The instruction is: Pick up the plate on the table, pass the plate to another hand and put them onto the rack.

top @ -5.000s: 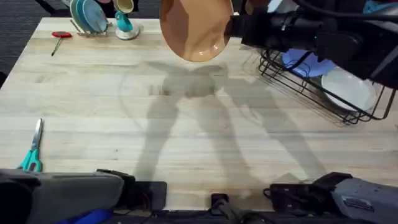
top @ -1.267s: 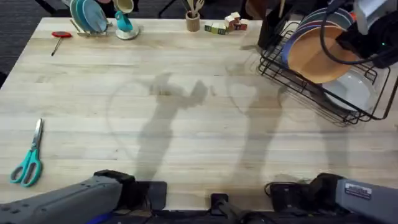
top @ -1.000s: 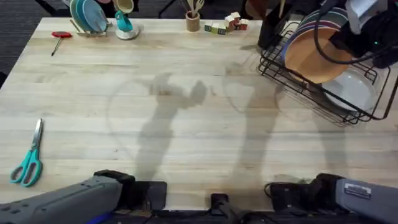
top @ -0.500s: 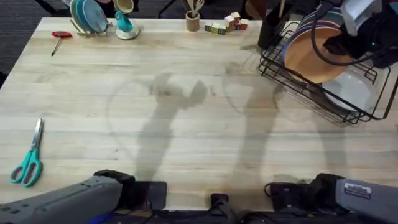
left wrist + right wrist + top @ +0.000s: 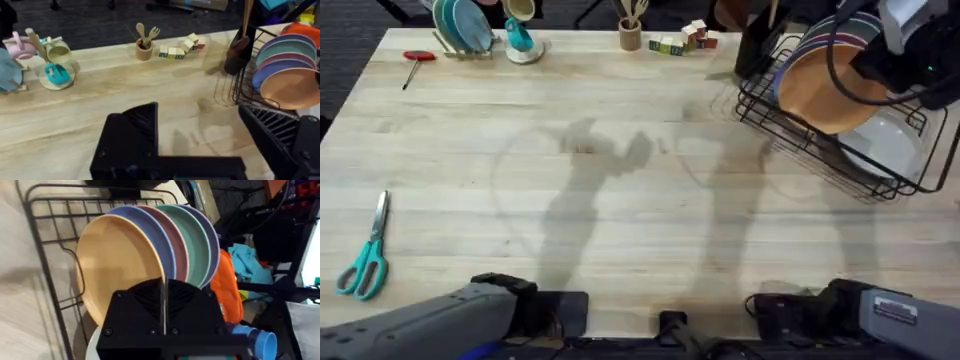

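While the plate (image 5: 828, 92) stands in the rack (image 5: 800, 140), the left arm's jaws are open and the right arm's are shut.

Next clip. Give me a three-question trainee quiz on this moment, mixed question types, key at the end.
1. True or false: the peach plate stands upright in the black rack.
2. Which lies near the table's left edge? A) the teal scissors B) a fork C) a sponge
3. Fill in: in the right wrist view, the plate directly behind the peach one is ____.

Key: 1 true; 2 A; 3 lavender-blue.
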You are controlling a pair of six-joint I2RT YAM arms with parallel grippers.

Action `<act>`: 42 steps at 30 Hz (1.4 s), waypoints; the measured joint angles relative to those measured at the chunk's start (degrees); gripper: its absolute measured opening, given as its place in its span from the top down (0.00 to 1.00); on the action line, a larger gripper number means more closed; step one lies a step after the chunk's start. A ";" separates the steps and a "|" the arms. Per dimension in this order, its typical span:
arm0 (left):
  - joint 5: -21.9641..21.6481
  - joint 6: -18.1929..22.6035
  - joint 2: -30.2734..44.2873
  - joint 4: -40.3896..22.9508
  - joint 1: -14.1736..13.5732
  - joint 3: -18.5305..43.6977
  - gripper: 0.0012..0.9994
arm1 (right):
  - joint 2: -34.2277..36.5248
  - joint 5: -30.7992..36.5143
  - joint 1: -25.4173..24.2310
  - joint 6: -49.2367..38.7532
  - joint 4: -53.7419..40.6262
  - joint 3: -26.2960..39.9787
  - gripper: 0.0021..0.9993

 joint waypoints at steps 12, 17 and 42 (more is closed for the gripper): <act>-0.01 0.00 0.01 -1.18 0.00 0.00 0.01 | -0.41 -0.01 3.95 -0.01 -4.12 0.00 0.97; -0.01 0.00 0.02 -1.18 0.00 0.00 0.01 | -0.41 0.00 3.95 -0.01 -4.18 0.00 0.97; -0.01 0.00 0.02 -1.18 0.00 0.00 0.01 | -0.19 0.22 3.95 -0.07 -3.68 0.00 0.00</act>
